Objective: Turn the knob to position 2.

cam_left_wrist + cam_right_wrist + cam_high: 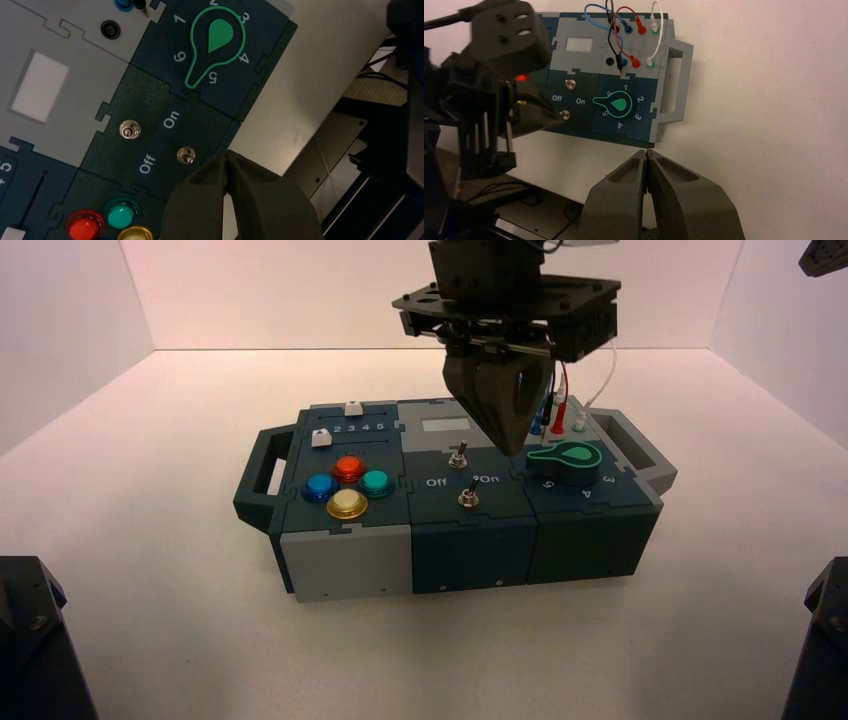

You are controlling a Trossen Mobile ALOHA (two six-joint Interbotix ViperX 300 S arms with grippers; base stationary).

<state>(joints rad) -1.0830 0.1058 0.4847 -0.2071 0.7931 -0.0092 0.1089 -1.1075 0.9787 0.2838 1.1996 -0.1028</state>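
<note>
The knob (565, 462) is a dark-teal dial with a bright green teardrop pointer, at the right end of the box (470, 540). In the left wrist view the knob (216, 42) has its narrow tail between the numbers 5 and 6. In the right wrist view the knob (616, 105) reads the same. My left gripper (512, 448) hangs shut over the box, its tips just left of the knob and holding nothing. Its tips (226, 152) show close to the front toggle switch (186, 156). My right gripper (646, 152) is shut and empty, well off the box.
Two metal toggle switches (458, 455) (467, 497) stand by the Off/On lettering, left of the knob. Red (348, 468), blue (320, 487), teal (375, 483) and yellow (347, 503) push buttons sit farther left. Plugged wires (555, 410) rise behind the knob. A handle (640, 445) ends the box.
</note>
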